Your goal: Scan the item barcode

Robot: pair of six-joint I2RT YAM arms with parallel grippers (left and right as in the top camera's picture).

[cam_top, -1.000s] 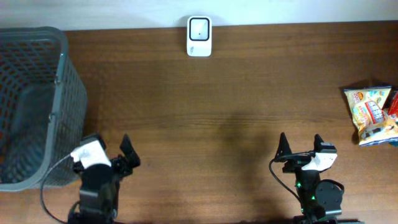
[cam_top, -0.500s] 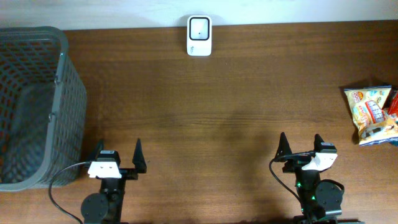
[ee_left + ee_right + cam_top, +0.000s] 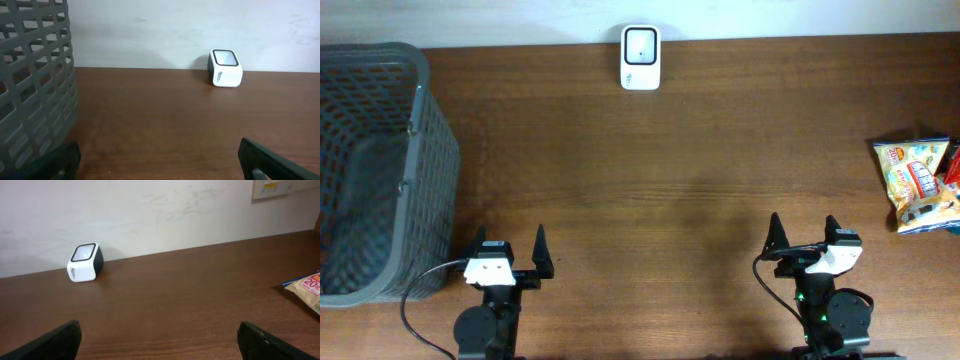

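As you read the overhead view from left to right, you meet first the grey mesh basket (image 3: 370,170), which stands at the left end of the brown wooden table (image 3: 700,190). Just beside its near right corner is the left gripper (image 3: 510,248), at the table's near edge. Its jaws are spread wide and nothing lies between them. In the left wrist view, you see the basket's wall (image 3: 35,90) close on the left. The two dark fingers (image 3: 270,160) show only in the bottom corners, with bare tabletop between.

At the far edge, near the middle and against the pale wall, stands the white barcode scanner (image 3: 640,58). Its dark window is on its upper face. It is well apart from both arms.

Further right, at the near edge, is the right gripper (image 3: 804,232). Its jaws are likewise fully parted and hold nothing. Its wrist view shows the scanner (image 3: 85,262) far off to the left.

Last comes the item, a yellow snack packet (image 3: 918,185). It lies flat at the table's right edge, well apart from both grippers and from the scanner. A red packet (image 3: 953,165) touches its right side, cut off by the frame. You cannot see a barcode on the item from any view.
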